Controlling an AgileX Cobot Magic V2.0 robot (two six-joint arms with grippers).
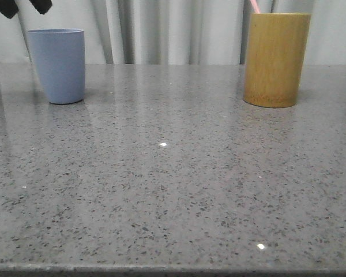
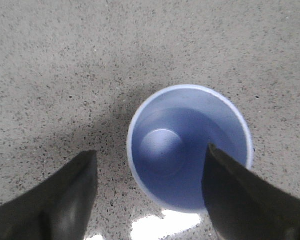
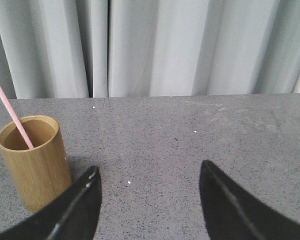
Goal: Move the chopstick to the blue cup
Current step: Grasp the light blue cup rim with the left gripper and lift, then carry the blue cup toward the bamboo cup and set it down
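The pale pink chopstick leans inside the bamboo cylinder, well apart from the upright, empty blue cup.

I work at a staged test bench, not a home: a bare speckled grey stone counter backed by plain pale curtains.

The worktop is grey stone-look, speckled all over with fine black and white flecks, with a few bright white glints of reflected light. The blue cup is a matte light blue-grey outside; in the left wrist view its inside is a deeper blue with a pale, almost white rim. The bamboo cylinder is yellow-brown with faint grain. The chopstick is pale pink. The curtain behind is pale grey-white in vertical folds. The left hand and right hand have black fingers.
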